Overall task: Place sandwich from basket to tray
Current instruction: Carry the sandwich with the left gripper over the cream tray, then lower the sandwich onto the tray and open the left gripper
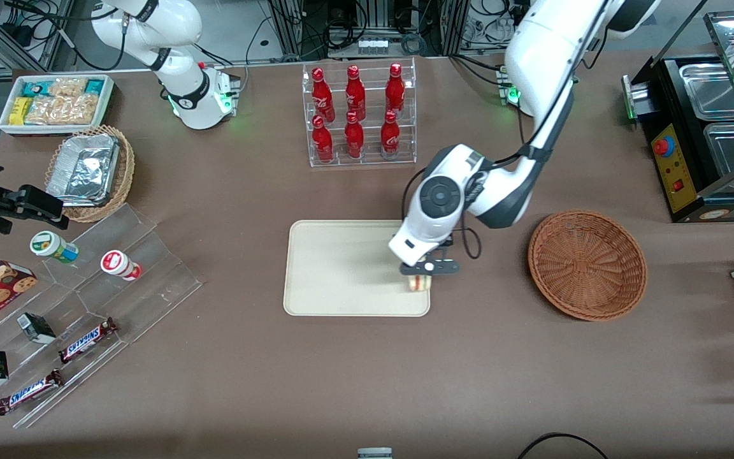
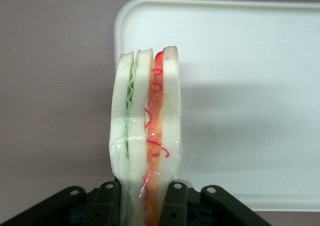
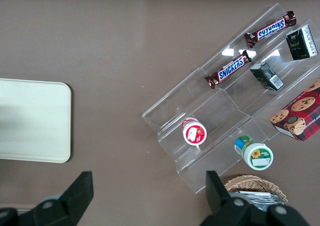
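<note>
- Tray (image 1: 341, 268) was flat and cream, with the basket (image 1: 587, 264) well apart toward the working arm's end, nothing in it.
- Gripper (image 1: 423, 275) hung over the tray's corner nearest the basket, clamped on the sandwich (image 2: 145, 136).
- Judgement: shift further inside the rim, lower until the bread touches, then release.
- Wrist view showed the grip and red and green filling; front view hid most of that.

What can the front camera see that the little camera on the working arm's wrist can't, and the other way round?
Only the front view shows the empty basket, the cola bottles and the whole arm. Only the wrist view shows the tool shut on the sandwich, with its green and red filling layers. Both show the sandwich held above the tray near its edge.
</note>
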